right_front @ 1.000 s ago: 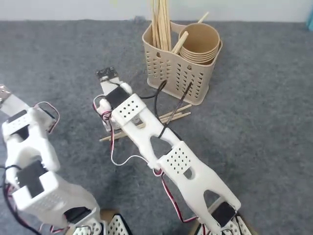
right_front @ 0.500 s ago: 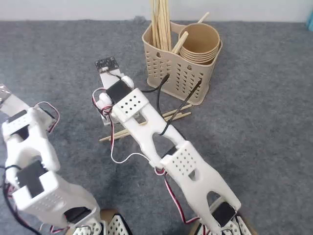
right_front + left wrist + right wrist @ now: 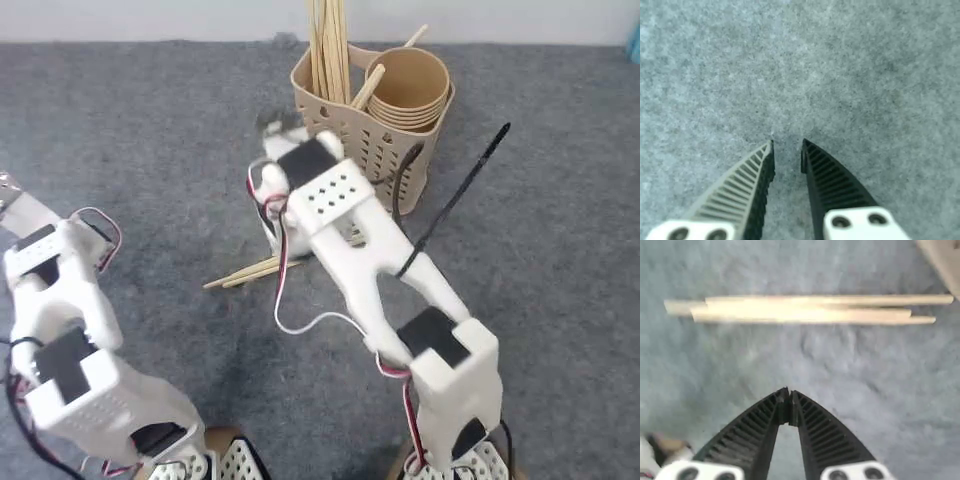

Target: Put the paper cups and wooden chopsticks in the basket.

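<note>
high: beige perforated plastic basket (image 3: 365, 135) holds stacked brown paper cups (image 3: 408, 85) and upright wooden chopsticks (image 3: 328, 45); loose wooden chopsticks (image 3: 245, 273) lie on grey carpet (image 3: 550, 250) nearby | left wrist: left gripper (image 3: 787, 150) empty, tips slightly parted | right wrist: right gripper (image 3: 789, 397) clenched on nothing, clear of the loose wooden chopsticks

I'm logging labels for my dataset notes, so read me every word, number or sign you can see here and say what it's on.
None can be read. The beige slotted plastic basket, the stack of brown paper cups, the pale wooden chopsticks on the grey carpet and the white plastic arms carry no legible words, numbers or signs.
</note>
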### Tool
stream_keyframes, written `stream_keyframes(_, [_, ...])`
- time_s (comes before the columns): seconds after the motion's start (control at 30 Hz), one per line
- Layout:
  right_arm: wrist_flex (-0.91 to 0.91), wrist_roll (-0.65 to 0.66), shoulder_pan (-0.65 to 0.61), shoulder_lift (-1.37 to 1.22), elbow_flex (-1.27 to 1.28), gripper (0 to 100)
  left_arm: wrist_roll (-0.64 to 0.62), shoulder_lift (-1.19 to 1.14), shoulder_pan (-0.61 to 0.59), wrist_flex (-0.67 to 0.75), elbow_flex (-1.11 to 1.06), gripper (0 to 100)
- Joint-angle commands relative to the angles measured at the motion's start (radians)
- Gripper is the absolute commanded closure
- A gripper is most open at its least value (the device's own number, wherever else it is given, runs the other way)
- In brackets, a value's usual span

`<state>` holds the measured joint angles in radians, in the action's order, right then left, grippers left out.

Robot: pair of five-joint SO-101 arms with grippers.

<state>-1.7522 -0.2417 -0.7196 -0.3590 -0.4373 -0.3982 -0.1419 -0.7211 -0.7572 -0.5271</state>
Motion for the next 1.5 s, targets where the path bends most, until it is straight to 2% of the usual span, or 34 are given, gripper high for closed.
stream_keyframes(0.0, [0.094,0.144,-0.041,0.133,0.255,95.1,-0.002,0.008,0.008,0.018,0.028,92])
stream_keyframes(0.1, [0.259,0.193,-0.073,0.176,0.431,89.4,-0.002,0.008,0.008,0.018,0.028,92])
stream_keyframes(0.23, [0.483,0.322,-0.093,0.219,0.591,86.2,-0.002,0.008,0.008,0.018,0.028,92])
stream_keyframes(0.4, [0.751,0.511,-0.074,0.22,0.663,86.0,-0.002,0.008,0.009,0.018,0.028,92])
stream_keyframes(0.53, [0.837,0.601,-0.076,0.179,0.651,85.0,-0.002,0.008,0.009,0.018,0.028,92])
stream_keyframes(0.7, [0.834,0.671,-0.091,0.056,0.568,74.9,-0.002,0.008,0.009,0.018,0.03,92])
stream_keyframes(0.97, [0.829,0.703,-0.054,-0.211,0.328,83.7,-0.002,0.008,0.009,0.018,0.031,92])
stream_keyframes(1.03, [0.76,0.703,-0.058,-0.243,0.275,87.1,-0.002,0.008,0.009,0.018,0.031,92])
stream_keyframes(1.2, [0.625,0.69,-0.07,-0.202,0.222,99.5,-0.002,0.008,0.009,0.018,0.031,92])
stream_keyframes(1.47, [0.467,0.578,-0.064,0.074,0.221,99.1,-0.002,0.008,0.009,0.018,0.031,92])
